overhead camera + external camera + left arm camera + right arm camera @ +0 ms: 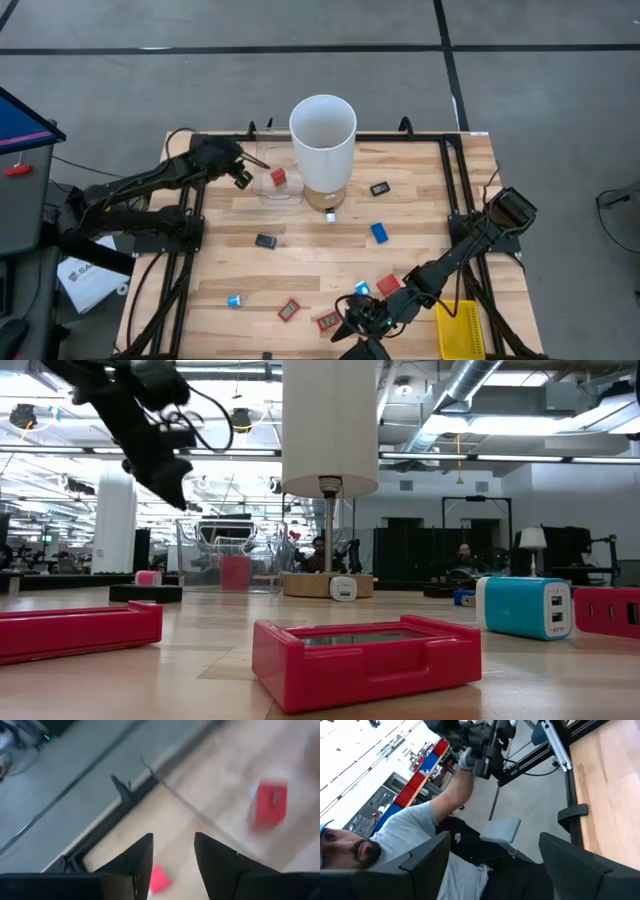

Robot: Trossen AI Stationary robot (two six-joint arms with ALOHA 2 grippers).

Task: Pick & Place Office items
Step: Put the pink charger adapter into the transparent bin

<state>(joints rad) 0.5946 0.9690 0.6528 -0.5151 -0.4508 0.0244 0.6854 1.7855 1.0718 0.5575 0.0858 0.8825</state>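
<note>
I'm hovering my left gripper [243, 172] with fingers parted and empty beside the clear box [277, 186] holding one red piece [279, 176], right gripper [350, 325] also gaping empty over the office items [330, 320] scattered on the surface [420, 220], so I'm probably risking clipping that box wall.

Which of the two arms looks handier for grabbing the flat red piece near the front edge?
The right. Its gripper hangs right beside that flat red piece, jaws open. The left gripper is far off, over the clear container.
</note>
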